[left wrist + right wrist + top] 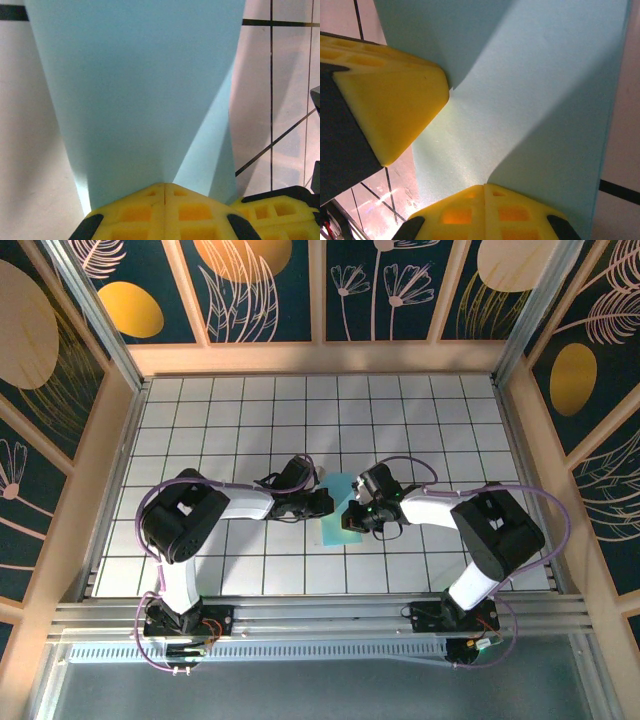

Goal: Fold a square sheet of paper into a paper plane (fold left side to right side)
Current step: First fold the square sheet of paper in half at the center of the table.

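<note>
Left gripper (164,186) and right gripper (484,187) both have their yellow jaws shut tip to tip, with nothing between them that I can make out. Each blunt nose is set down on the square sheet of paper (334,532) rather than pinching it. The sheet lies flat near the middle of the gridded table (250,410), between the two arms. From above it looks taller than it is wide, so I would guess the left half is already laid over the right and the job now is setting the crease. To do that well, one nose should pin the paper while the other runs along the folded edge in one smooth stroke. The pressure should be firm enough to sharpen the line, yet light enough that this thin paper does not drag or bunch up ahead of the tip. I cannot tell from here which long edge is the fold, so that wants checking first. The two noses sit very near each other, and a careless sweep could knock them together or skew the layers.
</note>
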